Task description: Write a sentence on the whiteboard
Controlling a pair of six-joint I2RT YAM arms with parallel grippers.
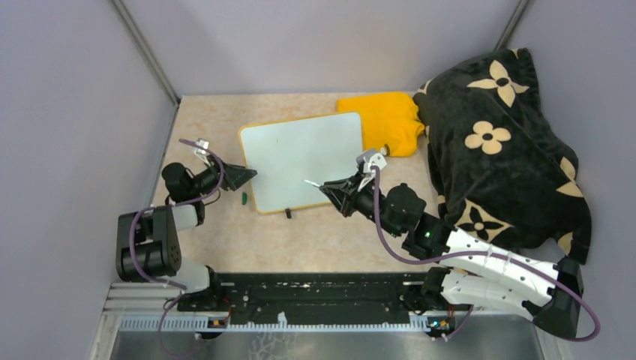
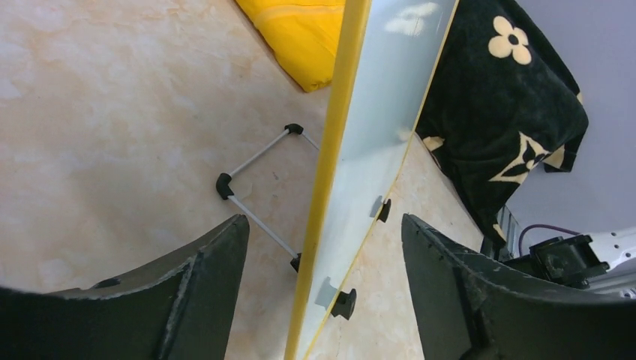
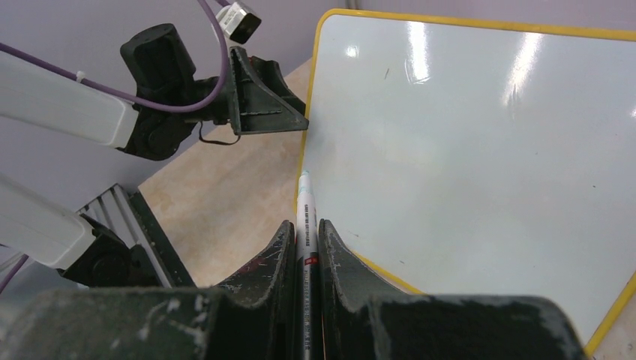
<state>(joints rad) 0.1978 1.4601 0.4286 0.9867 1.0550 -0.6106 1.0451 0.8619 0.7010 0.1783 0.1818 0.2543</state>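
The whiteboard point(image 1: 300, 157) lies mid-table, glossy white with a yellow rim. The sentence is out of view: the board's face point(image 3: 465, 150) looks blank apart from a tiny speck. My left gripper point(image 1: 251, 174) is at the board's left edge. In the left wrist view that yellow edge point(image 2: 330, 172) runs between my open left gripper point(image 2: 324, 217), with a gap on each side. My right gripper point(image 1: 326, 186) hovers over the board's near edge. In the right wrist view it point(image 3: 306, 223) is shut on a white marker point(image 3: 305, 202), whose tip points at the board's near-left rim.
A folded yellow cloth point(image 1: 382, 120) touches the board's far right corner. A black blanket with cream flowers point(image 1: 502, 142) fills the right side. A small green cap point(image 1: 244, 199) lies left of the board. A wire stand point(image 2: 255, 161) and black clip feet point(image 2: 345, 304) sit at the board's underside.
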